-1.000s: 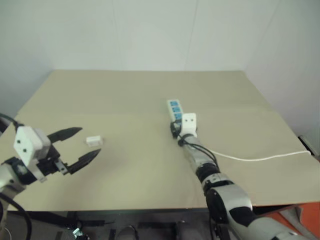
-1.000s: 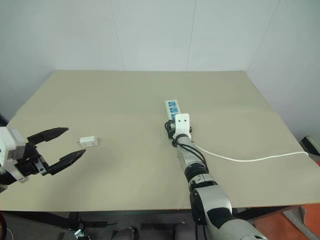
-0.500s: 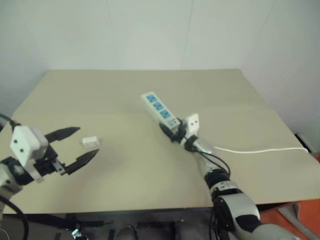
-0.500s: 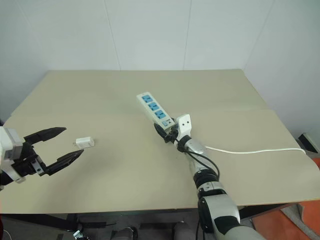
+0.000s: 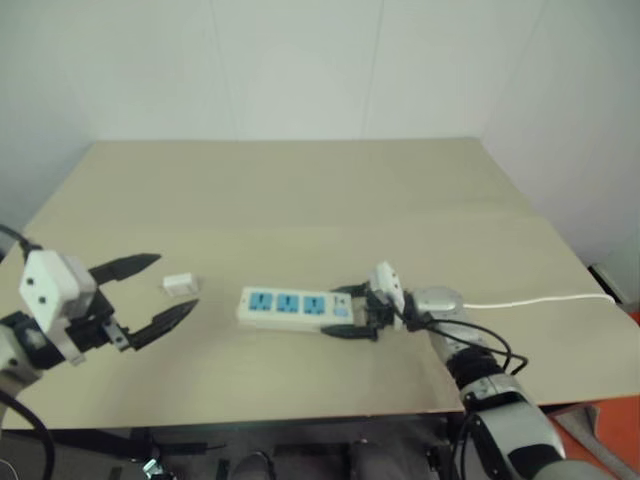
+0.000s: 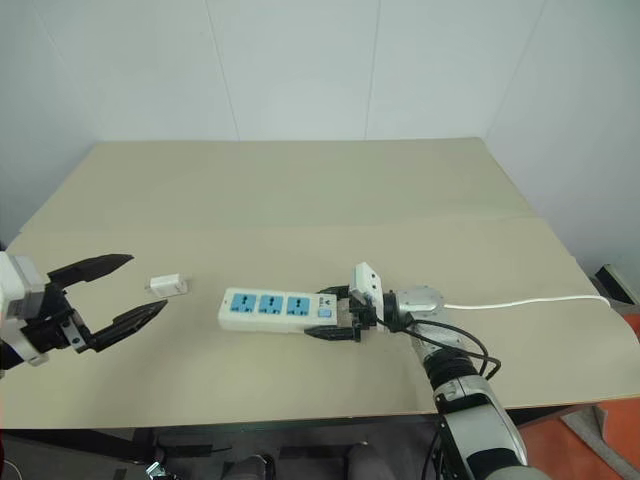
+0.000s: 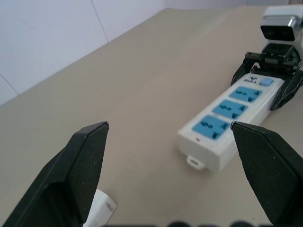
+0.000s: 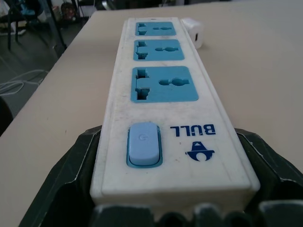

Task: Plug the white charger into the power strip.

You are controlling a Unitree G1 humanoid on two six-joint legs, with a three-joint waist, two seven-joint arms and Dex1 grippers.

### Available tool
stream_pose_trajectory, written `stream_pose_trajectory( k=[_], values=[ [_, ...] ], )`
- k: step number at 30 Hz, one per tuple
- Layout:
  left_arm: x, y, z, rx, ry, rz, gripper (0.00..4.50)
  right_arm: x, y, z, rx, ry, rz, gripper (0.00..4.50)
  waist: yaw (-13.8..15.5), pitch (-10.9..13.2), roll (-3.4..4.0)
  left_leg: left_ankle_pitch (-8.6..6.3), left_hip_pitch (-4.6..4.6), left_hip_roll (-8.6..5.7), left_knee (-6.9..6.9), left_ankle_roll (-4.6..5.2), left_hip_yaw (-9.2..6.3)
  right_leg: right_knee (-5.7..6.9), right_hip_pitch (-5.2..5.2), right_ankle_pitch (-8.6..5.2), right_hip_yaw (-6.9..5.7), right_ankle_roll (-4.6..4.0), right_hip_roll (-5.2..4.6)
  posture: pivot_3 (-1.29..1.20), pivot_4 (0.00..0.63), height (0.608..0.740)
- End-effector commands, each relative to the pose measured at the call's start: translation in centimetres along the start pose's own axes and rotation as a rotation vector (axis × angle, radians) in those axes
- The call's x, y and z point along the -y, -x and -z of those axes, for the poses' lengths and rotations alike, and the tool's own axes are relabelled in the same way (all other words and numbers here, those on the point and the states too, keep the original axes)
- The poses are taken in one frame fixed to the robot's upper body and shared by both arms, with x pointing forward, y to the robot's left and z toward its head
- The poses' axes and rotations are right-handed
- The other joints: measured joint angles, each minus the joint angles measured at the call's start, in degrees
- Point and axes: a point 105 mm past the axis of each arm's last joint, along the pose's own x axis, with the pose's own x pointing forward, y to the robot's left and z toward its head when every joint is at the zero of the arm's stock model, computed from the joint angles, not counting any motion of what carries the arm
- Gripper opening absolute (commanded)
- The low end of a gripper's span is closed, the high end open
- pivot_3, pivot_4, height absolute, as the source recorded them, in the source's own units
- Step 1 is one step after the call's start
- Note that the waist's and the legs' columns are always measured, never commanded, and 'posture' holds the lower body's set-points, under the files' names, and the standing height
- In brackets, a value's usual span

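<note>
Since the earlier frames, the right gripper (image 6: 335,313) has swung the power strip (image 6: 278,309) around and drawn it nearer: a second ago the strip pointed away toward the far side of the table, right of centre, and now it lies crosswise near the middle, its length running left to right. The left gripper (image 5: 158,292) has kept its place at the table's left edge.

The right gripper's two black fingers are clamped on either long side of the strip's right end, the end with the pale blue switch (image 8: 144,143) and the brand mark. The three blue-faced sockets face up and run in a row to the left of the grip. The strip's thin white cord (image 6: 525,301) trails from behind the gripper toward the right edge of the tan table (image 6: 300,190).

The white charger (image 5: 181,284) lies on the table left of the strip, apart from it, a little farther back than the strip's left end. It sits near the left gripper, about level with the gap between its fingertips and just to their right, with nothing touching it. That gripper's fingers are spread wide and hold nothing; it points rightward toward the strip.
</note>
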Motion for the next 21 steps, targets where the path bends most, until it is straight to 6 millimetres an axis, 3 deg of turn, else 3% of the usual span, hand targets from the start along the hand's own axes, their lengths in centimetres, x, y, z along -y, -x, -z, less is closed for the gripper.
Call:
stream_pose_trajectory(
  k=[1, 10, 14, 21],
  values=[
    [-0.2, 0.2, -0.9, 0.018, -0.039, 0.008, 4.5, 0.1, -0.9, -0.2, -0.014, 0.068, -0.034, 3.42, -0.02, 0.0, 0.0, 0.0, -0.01, 0.0, 0.0, 0.0, 0.01, 0.01, -0.02, 0.0, 0.01, 0.0, 0.0, 0.0, 0.15, 0.74],
    [-1.2, -0.1, -1.1, -0.046, -0.096, 0.114, 4.5, 0.0, -2.1, 1.4, -0.04, 0.084, -0.015, 3.42, -0.41, -0.08, -0.14, 0.0, 0.2, 0.09, 0.0, 0.0, 0.04, 0.04, 0.08, 0.1, 0.12, -0.05, 0.18, 0.0, 0.15, 0.74],
    [-3.4, 0.0, -1.2, -0.128, -0.15, 0.197, 4.5, 0.0, -2.4, 1.4, -0.041, 0.08, -0.026, 3.42, -0.58, -0.12, -0.19, 0.0, 0.33, 0.15, -0.01, 0.0, 0.03, 0.01, 0.19, 0.11, 0.14, -0.06, 0.27, 0.0, 0.15, 0.74],
    [-8.2, -0.5, -0.6, -0.421, -0.298, 0.404, 4.5, 0.3, -2.6, 1.3, -0.036, 0.073, -0.015, 3.42, -1.01, -0.14, -0.24, 0.0, 0.49, 0.17, -0.15, 0.0, 0.01, 0.02, 0.29, 0.1, 0.16, -0.09, 0.39, 0.0, 0.15, 0.74]
  ],
)
